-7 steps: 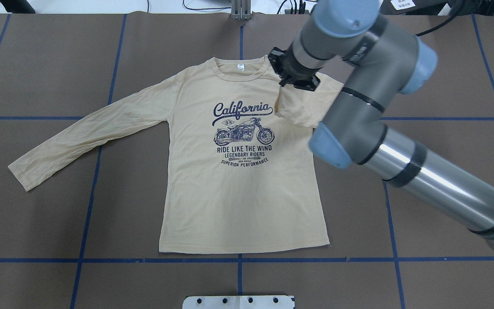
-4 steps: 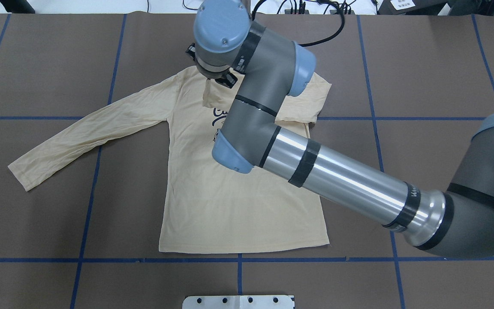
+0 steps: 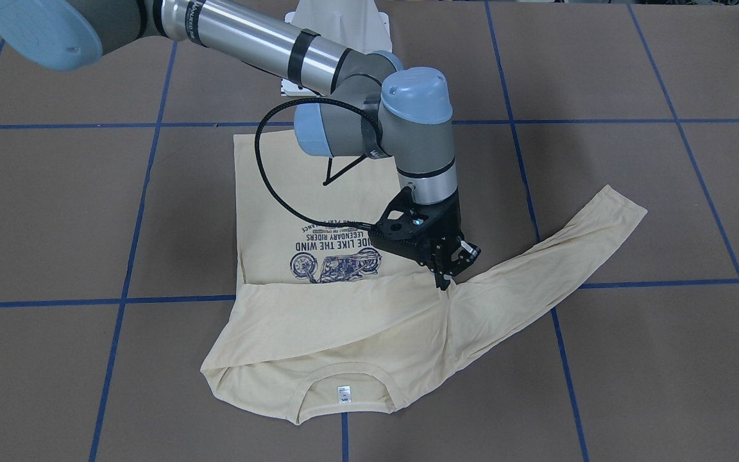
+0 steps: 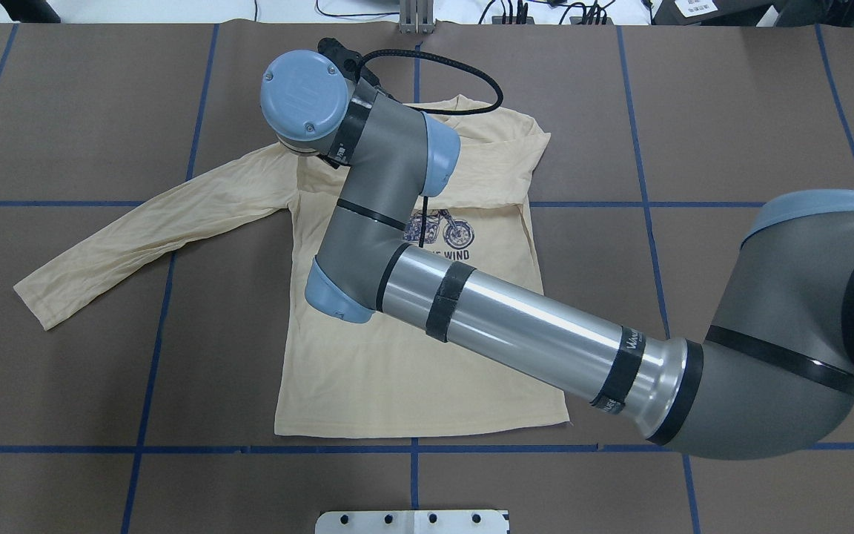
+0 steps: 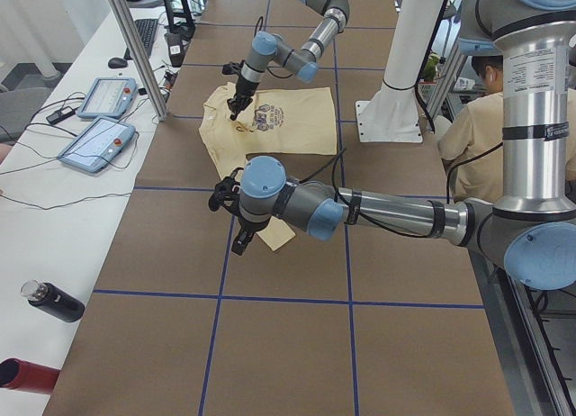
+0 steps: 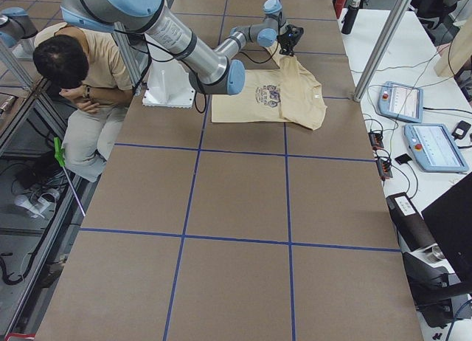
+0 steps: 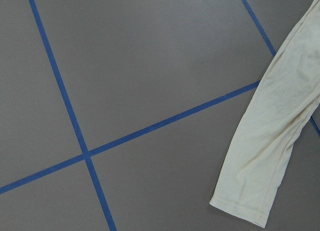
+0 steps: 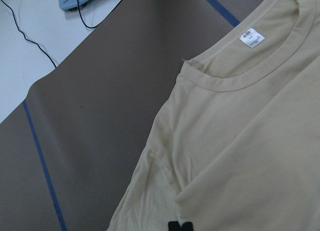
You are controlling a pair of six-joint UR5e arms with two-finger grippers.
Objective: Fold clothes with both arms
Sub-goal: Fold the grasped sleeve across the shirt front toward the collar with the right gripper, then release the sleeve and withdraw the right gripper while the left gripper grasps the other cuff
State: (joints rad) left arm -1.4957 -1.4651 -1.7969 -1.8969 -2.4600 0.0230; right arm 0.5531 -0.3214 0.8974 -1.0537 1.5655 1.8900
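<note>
cream-yellow t-shirt (image 4: 412, 386), navy motorcycle print (image 4: 449, 231) (white neck label (image 3: 344, 393)); brown table (image 4: 731, 111), blue tape lines (image 4: 175, 449).

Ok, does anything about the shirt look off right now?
Nothing torn or snagged. The folded sleeve lies slanted across the T-shirt, hiding the top of the print, with the right gripper pinching it where the other sleeve joins the body. The fold's corner looks slightly puckered, not flat.

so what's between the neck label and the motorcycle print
The folded-over sleeve lies across the T-shirt between neck label and motorcycle print, its end at the right gripper. The front-facing view shows it.
</note>
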